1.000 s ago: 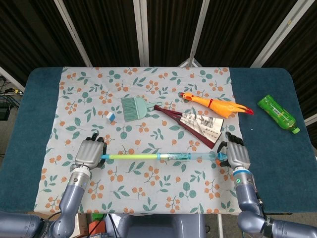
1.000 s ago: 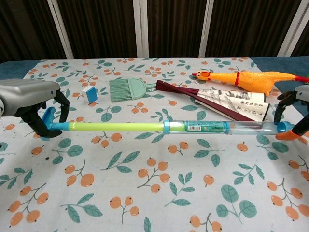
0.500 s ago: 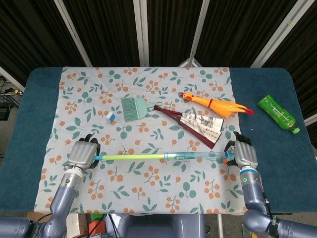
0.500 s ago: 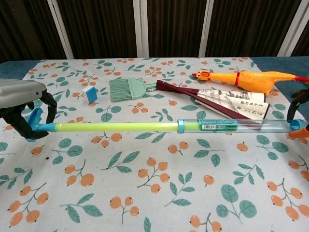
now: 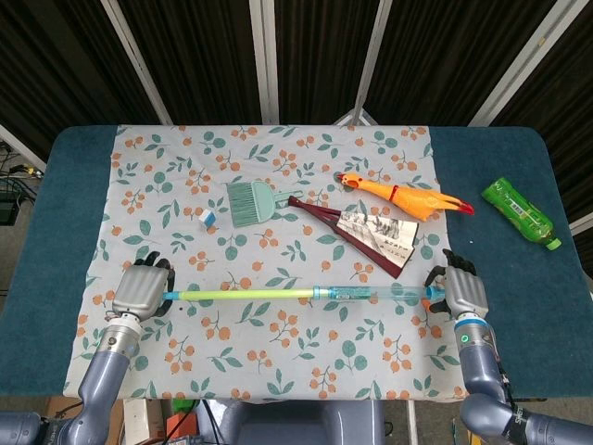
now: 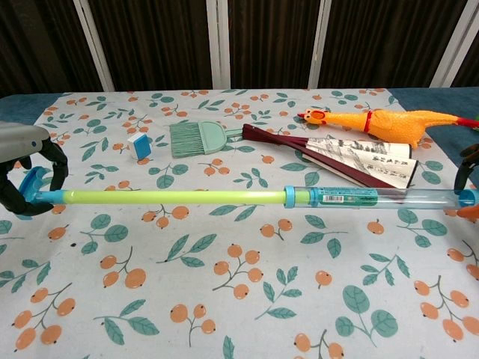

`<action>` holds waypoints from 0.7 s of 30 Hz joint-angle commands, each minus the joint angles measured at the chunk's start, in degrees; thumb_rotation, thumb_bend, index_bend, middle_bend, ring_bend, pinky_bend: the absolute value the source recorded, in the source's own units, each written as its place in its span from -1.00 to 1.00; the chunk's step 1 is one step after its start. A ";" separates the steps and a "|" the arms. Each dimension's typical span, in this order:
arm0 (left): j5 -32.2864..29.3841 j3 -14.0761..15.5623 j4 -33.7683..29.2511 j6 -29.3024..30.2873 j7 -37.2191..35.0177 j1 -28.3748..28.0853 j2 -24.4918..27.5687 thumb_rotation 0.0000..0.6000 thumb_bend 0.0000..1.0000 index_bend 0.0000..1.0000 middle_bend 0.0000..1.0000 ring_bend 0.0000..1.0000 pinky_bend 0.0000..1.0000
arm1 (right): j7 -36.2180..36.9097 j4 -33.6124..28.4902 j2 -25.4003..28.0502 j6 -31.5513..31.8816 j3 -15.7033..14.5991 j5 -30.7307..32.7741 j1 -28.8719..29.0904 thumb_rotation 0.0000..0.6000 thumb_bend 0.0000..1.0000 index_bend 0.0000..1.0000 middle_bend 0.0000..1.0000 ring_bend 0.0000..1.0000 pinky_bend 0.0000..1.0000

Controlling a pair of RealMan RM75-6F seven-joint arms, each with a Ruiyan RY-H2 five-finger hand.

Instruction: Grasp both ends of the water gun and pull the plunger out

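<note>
Near the table's (image 5: pixel 56 232) front edge, left hand (image 5: pixel 139 290) grips the plunger (image 5: pixel 246 294) handle; right hand (image 5: pixel 465 291) grips the gun (image 5: pixel 371 293) nozzle end.

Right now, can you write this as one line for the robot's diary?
left hand: holds plunger handle | right hand: holds barrel end | water gun: plunger partly out, above tablecloth
</note>
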 commanded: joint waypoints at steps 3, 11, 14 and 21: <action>0.51 0.13 -0.41 0.02 -0.31 0.39 0.77 1.00 0.02 0.39 -0.48 -0.76 -0.48 | 0.29 -0.36 0.49 0.11 0.21 -0.04 -0.09 1.00 -0.37 0.26 -0.85 -1.00 -1.00; 0.66 0.17 -1.06 -0.29 -0.80 0.89 1.96 1.00 0.02 0.39 -0.48 -0.76 -0.48 | 0.72 -0.64 1.21 -0.05 0.03 -0.02 -0.43 1.00 -0.37 0.26 -0.85 -1.00 -1.00; 0.40 -0.09 -1.34 -0.51 -1.00 0.93 2.35 1.00 0.02 0.39 -0.48 -0.76 -0.49 | 1.05 -0.92 1.50 -0.13 0.13 -0.15 -0.50 1.00 -0.37 0.26 -0.85 -1.00 -1.00; 0.74 0.21 -1.74 -1.09 -0.86 0.98 3.03 1.00 0.02 0.38 -0.50 -0.76 -0.50 | 1.38 -1.24 1.95 -0.27 -0.03 -0.18 -0.71 1.00 -0.37 0.26 -0.85 -1.00 -1.00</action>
